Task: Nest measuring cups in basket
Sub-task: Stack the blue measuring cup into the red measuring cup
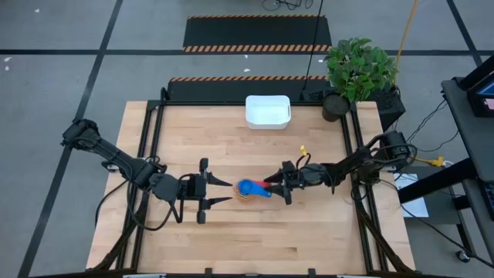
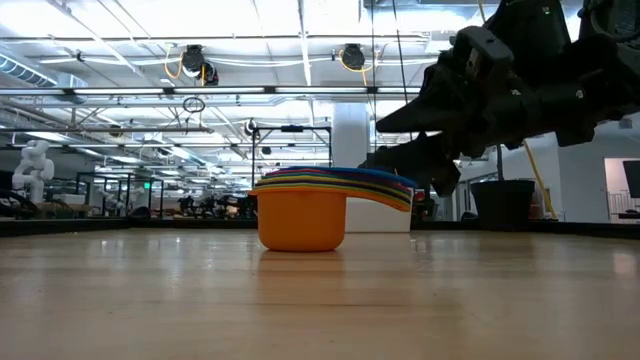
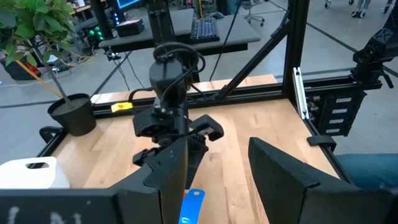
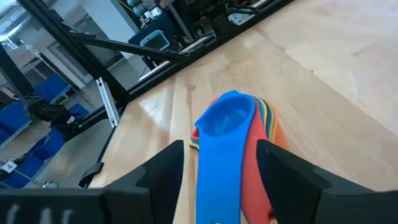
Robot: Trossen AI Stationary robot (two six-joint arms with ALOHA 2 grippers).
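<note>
The measuring cups (image 1: 248,190) sit nested in one stack on the table (image 1: 231,239) near its middle, the blue cup (image 4: 225,117) on top and the orange cup (image 2: 300,218) at the bottom, well apart from the white basket (image 1: 268,111) at the far edge. The right pincer (image 1: 282,185) stands open, holding nothing, its fingers either side of the stacked handles. The left pincer (image 1: 207,190) waits open and empty well above the table, to the left of the stack.
</note>
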